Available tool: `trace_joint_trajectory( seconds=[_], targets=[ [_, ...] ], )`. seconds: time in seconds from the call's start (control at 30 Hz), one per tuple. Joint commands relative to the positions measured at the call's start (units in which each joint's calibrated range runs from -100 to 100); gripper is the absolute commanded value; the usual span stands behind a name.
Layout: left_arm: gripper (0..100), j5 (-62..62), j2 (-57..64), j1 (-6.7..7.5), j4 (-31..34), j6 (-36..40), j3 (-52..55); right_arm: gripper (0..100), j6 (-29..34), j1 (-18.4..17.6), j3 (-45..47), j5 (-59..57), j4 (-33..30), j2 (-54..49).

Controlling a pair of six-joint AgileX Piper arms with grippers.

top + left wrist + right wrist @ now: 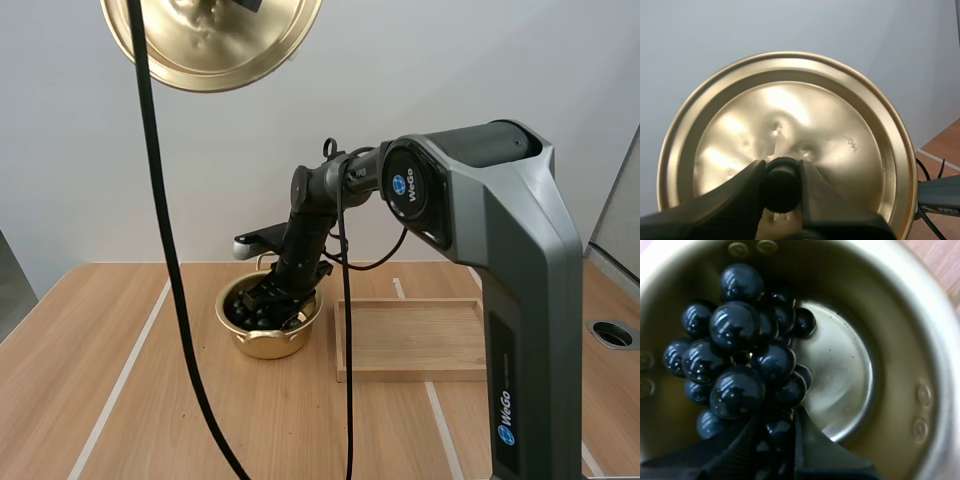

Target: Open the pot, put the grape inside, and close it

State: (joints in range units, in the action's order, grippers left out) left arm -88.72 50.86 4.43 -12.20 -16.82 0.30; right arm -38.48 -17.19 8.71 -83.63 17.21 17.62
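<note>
Right end effector (776,440) is lowered into the round brass-coloured metal pot (262,345). Its two black fingers are pinched on the lower berries of the bunch of glossy near-black grapes (740,340). The bunch is laid against one side of the pot's inside, and part of the shiny floor is left bare.

The round golden metal lid (850,125) is gripped at its small black knob (782,172) by the left end effector (782,186), whose fingers are closed tight on it. In the high view the lid is held high in the air, well apart from the pot, at about eleven o'clock of it.

The step in hand is judged to be the setting-down of the grapes. Next, the fingers would need to be spread and the arm lifted straight up clear of the rim, so that the lid can be brought down.

The right arm is reached forward over the pale wooden bench (100,350), with its forearm bent steeply down and its wrist pointed into the pot. A shallow rectangular wooden tray (410,373) is seen just beside the pot, at three o'clock.
</note>
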Motion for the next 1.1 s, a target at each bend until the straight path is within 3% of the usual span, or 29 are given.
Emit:
trace_joint_trajectory(
  seconds=[0.0, 0.2, 0.27, 1.07],
  targets=[
    [0, 1.31, 0.28, 0.24, -0.42, 0.62, -0.39, 4, 0.63, -0.06, -0.04, -2.45, -0.36, 0.00],
    [0, 1.31, 0.28, 0.24, -0.42, 0.62, -0.39, 82, 0.34, -0.06, -0.04, -2.51, -0.36, -1.40],
    [0, 1.31, 0.28, 0.24, -0.42, 0.62, -0.39, 96, 0.34, -0.06, -0.04, -2.37, -0.36, -2.14],
    [0, 3.32, 0.28, 0.24, 0.94, 0.62, -0.39, 96, 0.54, 0.44, -1.55, -2.16, -2.93, -18.61]
  ],
)
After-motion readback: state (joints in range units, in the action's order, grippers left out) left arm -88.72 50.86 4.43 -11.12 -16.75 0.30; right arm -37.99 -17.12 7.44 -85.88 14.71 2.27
